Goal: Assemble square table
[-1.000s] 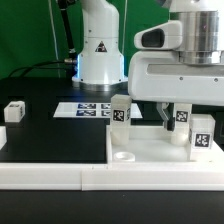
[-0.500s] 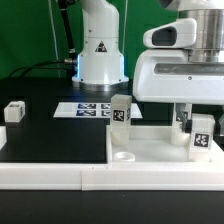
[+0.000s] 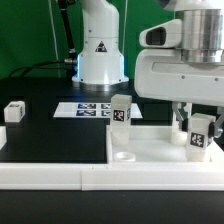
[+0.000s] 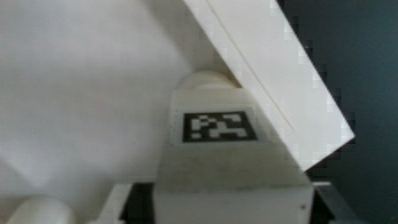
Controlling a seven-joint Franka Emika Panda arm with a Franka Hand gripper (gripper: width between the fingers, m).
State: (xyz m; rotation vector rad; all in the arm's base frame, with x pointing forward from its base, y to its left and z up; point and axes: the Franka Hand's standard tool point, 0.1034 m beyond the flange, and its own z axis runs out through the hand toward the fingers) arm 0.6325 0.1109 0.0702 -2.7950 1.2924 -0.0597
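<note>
the white plastic square slab of the table (image 3: 150, 145) lies at the front of the black mat, toward the exterior view's right, its near edge just behind the long white border rail (image 3: 60, 177) that runs across the front; an empty round socket (image 3: 123, 157) shows near the slab's front corner beside the mat; over the slab's far right end hangs the arm's big white wrist housing, and under it the two-finger gripper (image 3: 198, 128) has its fingers closed in on a small white blocky tagged leg (image 3: 201, 136), pinching it upright; in the wrist view that leg (image 4: 221, 150) stands between the dark finger pads, close against an angled white edge; legs in view, four: the held one, two standing at the slab's back edge (image 3: 119, 113), one lying alone far to the left on the mat (image 3: 14, 111), well apart from everything; between that one and the slab the mat is open; the marker board (image 3: 84, 109) lies flat behind, before the robot's white base (image 3: 100, 50).
</note>
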